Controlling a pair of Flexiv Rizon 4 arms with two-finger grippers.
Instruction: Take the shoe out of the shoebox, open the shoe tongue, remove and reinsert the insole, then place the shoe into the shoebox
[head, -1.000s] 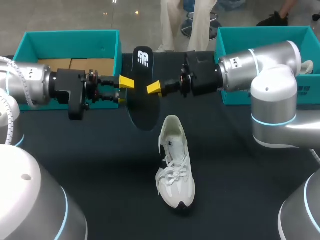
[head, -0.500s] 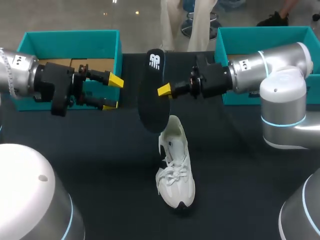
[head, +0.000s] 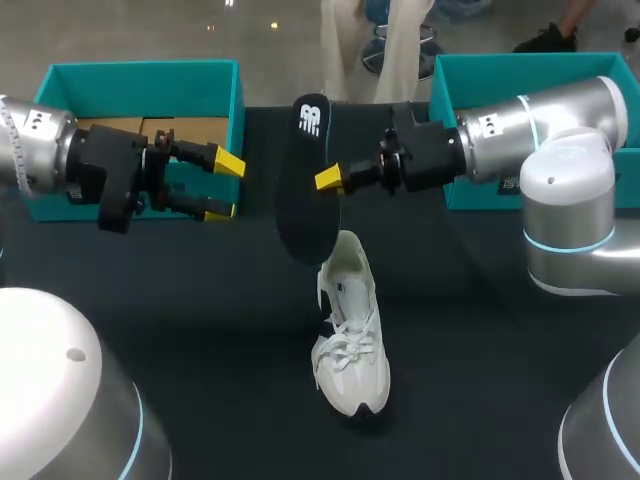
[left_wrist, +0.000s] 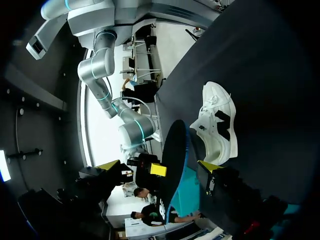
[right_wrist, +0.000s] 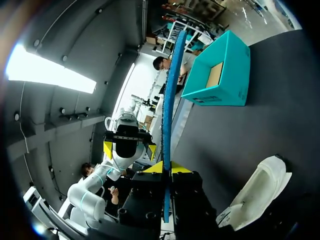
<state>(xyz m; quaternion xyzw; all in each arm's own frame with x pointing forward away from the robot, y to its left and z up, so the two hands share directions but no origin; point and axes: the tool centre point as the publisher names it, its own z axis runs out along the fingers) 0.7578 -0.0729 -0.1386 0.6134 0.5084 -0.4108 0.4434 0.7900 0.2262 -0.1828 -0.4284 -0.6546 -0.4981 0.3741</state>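
Observation:
A black insole (head: 303, 190) stands on edge above the heel of the white shoe (head: 348, 330), which lies on the dark table with its toe toward the front edge. My right gripper (head: 328, 180) is shut on the insole's edge. In the right wrist view the insole (right_wrist: 171, 90) runs straight out from between the gripper's (right_wrist: 165, 168) yellow tips, and the shoe (right_wrist: 257, 192) lies beside it. My left gripper (head: 225, 186) hangs open, well left of the insole, holding nothing. In the left wrist view the insole (left_wrist: 175, 157) is ahead of its spread fingers, with the shoe (left_wrist: 216, 125) beyond.
A teal shoebox (head: 140, 80) with brown card inside stands at the back left, just behind my left gripper. A second teal box (head: 520, 75) stands at the back right, behind my right arm. The dark tabletop (head: 200, 330) spreads around the shoe.
My left gripper has opened, let go of the insole and drawn back to the left. My right gripper has carried the insole slightly right, over the shoe's heel.

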